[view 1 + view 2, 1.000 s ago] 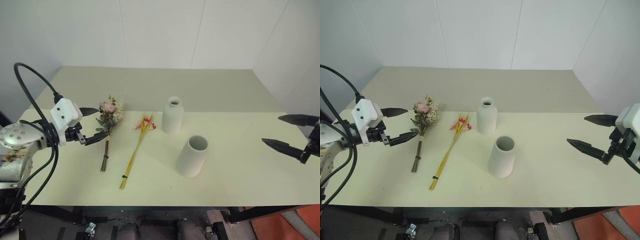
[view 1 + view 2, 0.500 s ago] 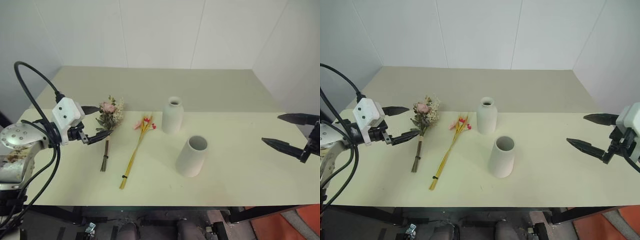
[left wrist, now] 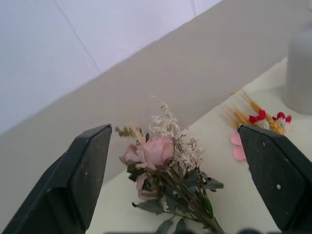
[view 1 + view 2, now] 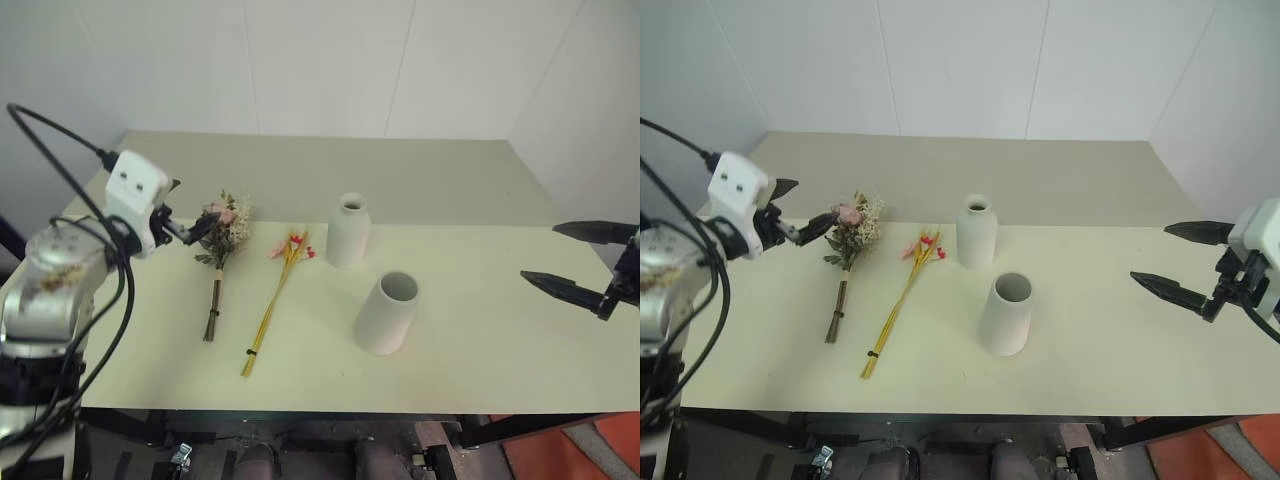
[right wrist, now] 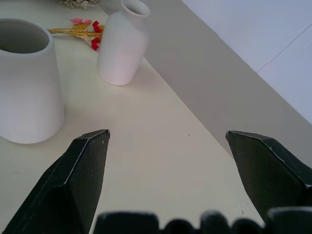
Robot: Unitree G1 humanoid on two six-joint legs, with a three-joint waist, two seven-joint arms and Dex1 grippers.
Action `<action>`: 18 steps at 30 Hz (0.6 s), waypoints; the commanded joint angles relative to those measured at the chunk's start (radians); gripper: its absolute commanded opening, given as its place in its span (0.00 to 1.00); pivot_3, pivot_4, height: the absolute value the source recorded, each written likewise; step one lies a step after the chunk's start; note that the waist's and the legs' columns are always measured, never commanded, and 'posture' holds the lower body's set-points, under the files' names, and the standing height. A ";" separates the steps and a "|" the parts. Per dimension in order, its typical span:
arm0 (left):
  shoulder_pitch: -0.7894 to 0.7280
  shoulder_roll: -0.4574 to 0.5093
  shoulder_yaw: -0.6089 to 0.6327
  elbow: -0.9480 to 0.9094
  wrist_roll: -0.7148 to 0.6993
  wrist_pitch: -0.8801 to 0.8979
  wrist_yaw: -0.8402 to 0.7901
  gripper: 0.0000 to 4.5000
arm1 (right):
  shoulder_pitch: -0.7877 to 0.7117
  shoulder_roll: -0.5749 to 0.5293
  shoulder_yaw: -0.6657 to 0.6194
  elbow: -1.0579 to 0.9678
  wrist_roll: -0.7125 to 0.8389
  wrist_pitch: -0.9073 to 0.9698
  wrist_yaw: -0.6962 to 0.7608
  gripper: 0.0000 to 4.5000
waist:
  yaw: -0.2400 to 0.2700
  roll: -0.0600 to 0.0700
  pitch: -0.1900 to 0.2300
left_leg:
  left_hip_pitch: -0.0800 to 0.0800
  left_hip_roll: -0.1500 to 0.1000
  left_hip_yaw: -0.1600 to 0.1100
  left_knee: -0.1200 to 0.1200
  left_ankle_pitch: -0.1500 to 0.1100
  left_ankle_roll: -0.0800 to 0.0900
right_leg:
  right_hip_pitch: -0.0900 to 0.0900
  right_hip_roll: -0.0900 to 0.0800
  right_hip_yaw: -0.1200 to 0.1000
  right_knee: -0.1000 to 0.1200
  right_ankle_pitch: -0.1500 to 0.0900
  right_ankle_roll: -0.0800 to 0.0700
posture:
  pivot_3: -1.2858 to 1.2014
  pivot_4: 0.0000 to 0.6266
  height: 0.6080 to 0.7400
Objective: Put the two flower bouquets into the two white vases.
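A: From the head views, what differs from a second ago?

B: The left hand (image 4: 800, 208) has lifted and swung in toward the pink-rose bouquet (image 4: 844, 250); its two black fingers are spread wide at the blooms, gripping nothing. The right hand (image 4: 1178, 259) hangs where it was at the worktop's (image 4: 1100, 340) right edge, fingers apart and empty. The flowers and vases have not shifted.

A: Count them?

B: Two bouquets lying flat side by side on the left half of the worktop: the rose bunch, and to its right the slim yellow-stalk bouquet (image 4: 898, 300) with red-pink blooms. Two white vases: the bottle-shaped vase (image 4: 976, 232) upright just beside the yellow bunch's blooms, and the wide-mouthed vase (image 4: 1005, 314) nearer the front edge.

A: Left wrist view?

B: The rose bunch lies between the two spread fingers (image 3: 80, 170), untouched; the red-pink blooms are off to one side.

A: Right wrist view?

B: Both vases stand upright beyond the parted fingers (image 5: 83, 180), well apart from them.
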 commanded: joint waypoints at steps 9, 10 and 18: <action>-0.386 -0.234 -0.122 0.377 0.108 0.601 0.292 1.00 | -0.149 -0.056 0.122 -0.046 -0.018 0.015 -0.063 0.99 | -0.002 0.000 0.000 | -0.003 -0.001 -0.003 0.000 0.000 0.000 | -0.001 0.001 -0.001 0.000 0.000 0.000 | 0.52 0.24 1.00; -0.397 -0.251 -0.113 0.398 0.122 0.621 0.319 1.00 | -0.147 -0.056 0.123 -0.044 -0.021 0.014 -0.063 0.99 | -0.002 0.000 0.000 | -0.003 -0.001 -0.003 0.000 0.000 0.000 | -0.002 0.001 -0.001 -0.001 0.000 0.000 | 0.52 0.24 1.00; -0.389 -0.320 -0.041 0.427 0.146 0.741 0.397 1.00 | -0.122 -0.043 0.099 -0.069 -0.024 0.023 -0.067 0.99 | -0.003 -0.001 0.000 | -0.003 -0.002 -0.004 0.000 0.000 0.000 | -0.002 0.000 -0.001 0.001 0.000 0.001 | 0.52 0.24 1.00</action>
